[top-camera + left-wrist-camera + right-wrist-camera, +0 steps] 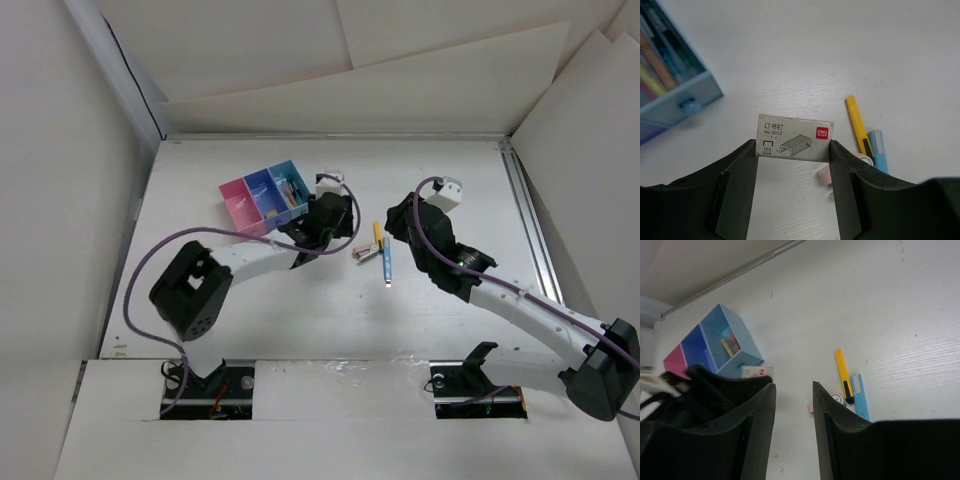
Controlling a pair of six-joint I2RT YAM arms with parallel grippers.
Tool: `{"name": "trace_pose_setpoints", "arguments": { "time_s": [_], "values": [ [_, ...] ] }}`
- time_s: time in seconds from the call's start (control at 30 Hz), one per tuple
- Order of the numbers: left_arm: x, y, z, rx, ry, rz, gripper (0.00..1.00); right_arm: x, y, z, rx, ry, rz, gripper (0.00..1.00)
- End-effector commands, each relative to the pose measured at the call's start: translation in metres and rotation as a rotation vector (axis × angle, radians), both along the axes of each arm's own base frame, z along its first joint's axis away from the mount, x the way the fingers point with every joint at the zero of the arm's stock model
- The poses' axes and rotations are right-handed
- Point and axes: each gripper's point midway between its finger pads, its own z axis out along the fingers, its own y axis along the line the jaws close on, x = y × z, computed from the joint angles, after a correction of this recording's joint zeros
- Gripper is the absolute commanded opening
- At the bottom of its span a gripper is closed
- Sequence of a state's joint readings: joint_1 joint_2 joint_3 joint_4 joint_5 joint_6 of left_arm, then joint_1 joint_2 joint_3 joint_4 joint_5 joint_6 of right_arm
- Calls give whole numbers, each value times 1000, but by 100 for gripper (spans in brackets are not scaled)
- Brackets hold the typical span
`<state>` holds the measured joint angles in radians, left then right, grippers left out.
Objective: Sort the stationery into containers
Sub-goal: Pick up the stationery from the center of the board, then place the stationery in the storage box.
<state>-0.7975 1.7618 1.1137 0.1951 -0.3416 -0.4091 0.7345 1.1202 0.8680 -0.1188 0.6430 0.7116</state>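
Observation:
My left gripper (794, 150) is shut on a small white staples box (794, 137), held between its fingertips just right of the joined containers (265, 197). The light blue tray (675, 95) holds several pens. The box also shows in the right wrist view (757, 371) beside the light blue tray (735, 347). A yellow cutter (858, 122), a light blue tool (879, 150) and a small pink and white stapler (866, 159) lie on the table to the right. My right gripper (793, 385) is open and empty, above the table near these items.
The pink tray (238, 203) and dark blue tray (262, 190) sit left of the light blue one (290, 183). The loose items (380, 250) lie between the two grippers. White walls border the table; a metal rail (530, 230) runs along the right side.

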Motion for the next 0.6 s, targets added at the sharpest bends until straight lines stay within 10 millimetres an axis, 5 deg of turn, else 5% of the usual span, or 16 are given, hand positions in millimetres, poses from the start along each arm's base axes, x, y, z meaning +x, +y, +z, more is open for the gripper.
{"name": "trace_pose_setpoints", "arguments": {
  "time_s": [0.0,0.2,0.37,0.57],
  "values": [
    [17,40,72,-190,-141,187,29,2,4,16,35,-46,7,41],
    [50,132,61,-322,-105,427,33,-1,8,19,44,-51,25,41],
    [65,166,67,-336,-135,520,35,-1,8,19,44,-50,25,41],
    [82,179,58,-216,-128,593,38,-1,8,19,44,-50,25,41]
  ]
}}
